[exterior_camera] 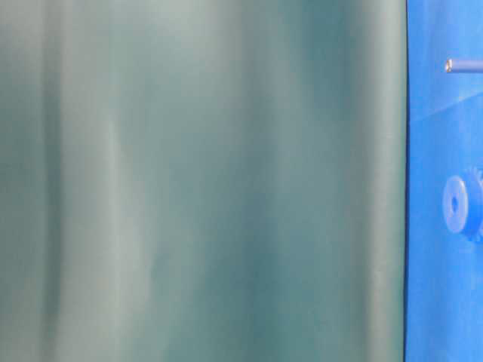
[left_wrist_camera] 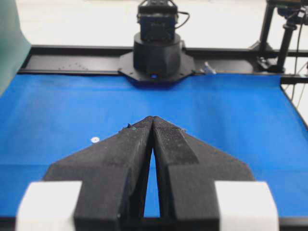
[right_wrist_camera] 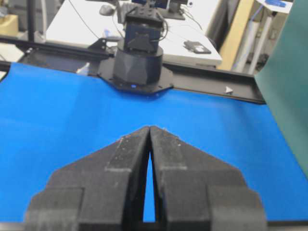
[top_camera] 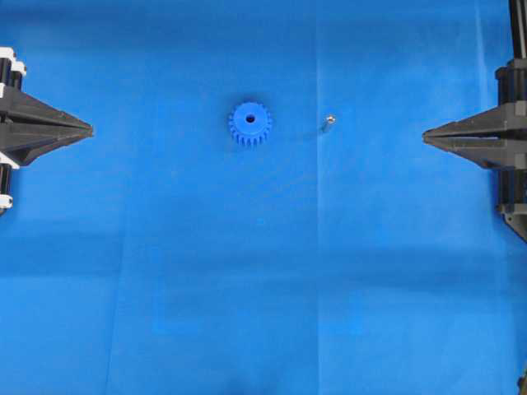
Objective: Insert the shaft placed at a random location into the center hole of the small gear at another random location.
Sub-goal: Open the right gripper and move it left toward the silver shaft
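Small gear (top_camera: 249,123): lies flat on the blue table (top_camera: 247,288), upper middle of the overhead view, a little left of centre; at the right edge of the table-level view it shows turned on its side.
Center hole (top_camera: 250,118): dark, facing up, uncovered and empty.
Shaft (top_camera: 327,123): tiny silvery pin just right of the gear in the overhead view, apart from it and level with it; it seems to stand or lean, though it is too small to be sure.
Left hand (top_camera: 89,129): at the left edge of the overhead view, well apart from both parts; fingertips pressed together, nothing between them.
Right hand (top_camera: 426,136): at the right edge, mirror pose; tips likewise meet and carry nothing. It is the nearer hand to the pin.
Step in hand: judged to be the very start, with the reach for the pin not yet begun.
Doing it well: spread the right hand's fingers before descending, come down straight over the pin, and close across its width near the upper end so that the lower end stays free to enter the hole.
Gear support: the left hand could steady the gear's rim, since a light plastic gear may slide.
Risk: nudging the pin over or rolling it away on the cloth.
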Controlling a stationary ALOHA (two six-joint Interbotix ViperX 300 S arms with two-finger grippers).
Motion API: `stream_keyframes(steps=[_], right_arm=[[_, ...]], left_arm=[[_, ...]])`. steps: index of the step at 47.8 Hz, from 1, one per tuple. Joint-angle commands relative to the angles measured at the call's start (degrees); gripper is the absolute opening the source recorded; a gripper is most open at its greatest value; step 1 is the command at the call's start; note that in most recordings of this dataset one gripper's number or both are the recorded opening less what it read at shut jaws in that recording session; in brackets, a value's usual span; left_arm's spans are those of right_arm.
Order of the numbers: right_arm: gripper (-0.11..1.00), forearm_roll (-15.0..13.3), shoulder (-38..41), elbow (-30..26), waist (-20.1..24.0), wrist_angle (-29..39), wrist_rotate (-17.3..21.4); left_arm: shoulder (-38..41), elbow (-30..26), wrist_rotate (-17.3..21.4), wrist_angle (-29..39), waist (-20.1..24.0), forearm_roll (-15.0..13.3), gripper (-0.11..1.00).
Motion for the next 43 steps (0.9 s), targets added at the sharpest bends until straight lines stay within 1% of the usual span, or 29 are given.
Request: stream_keyframes(steps=[1, 6, 10, 15, 19, 26, 29, 32, 35, 38, 43], right_arm=[[0.0, 0.0, 0.53, -1.93, -0.18, -0.09, -0.35], [-0.05, 0.09, 0.7, -2.46, -0.26, 0.88, -0.44], [-0.06, 0.09, 0.7, -2.46, -0.7, 0.88, -0.35], [-0.06, 0.44, 1.58, -2.2, -2.29, 0.88, 0.0], [-0.05, 1.05, 3.6, -1.85, -4.13, 0.44, 0.0], [-0.05, 1.76, 8.96, -1.14, -6.33, -2.81, 0.0], [-0.02, 1.85, 11.78, -1.05, -6.94, -4.75, 0.0], [0.04, 2.11, 14.94, -1.05, -7.91, -6.68, 0.0], [0.16, 2.55, 18.37, -1.05, -8.88, -8.26, 0.0], [0.31, 2.9, 22.76, -1.05, -10.02, -10.46, 0.0], [0.63, 2.99, 29.53, -1.14, -10.81, -14.5, 0.0]], left_arm=[[-0.26, -1.14, -0.53, -0.53, 0.0, 0.0, 0.01], [-0.79, -1.05, -0.62, -0.35, 0.0, 0.0, 0.01], [-0.97, -1.14, -0.53, -0.35, 0.0, 0.0, 0.01], [-0.97, -1.14, -0.53, 0.26, 0.0, 0.0, 0.01], [-0.97, -1.05, -0.62, 0.35, 0.0, 0.0, 0.01], [-0.97, -0.88, -0.53, 0.35, 0.0, 0.0, 0.01], [-0.97, -0.88, -0.53, 0.35, 0.0, 0.0, 0.01], [-0.97, -0.88, -0.53, 0.35, 0.09, 0.0, 0.01], [-1.14, -0.79, -0.62, 0.35, 0.0, 0.0, 0.01], [-1.32, -0.79, -0.62, 0.35, 0.09, 0.0, 0.01], [-1.76, -0.53, -0.62, 0.26, 0.0, 0.09, 0.0]])
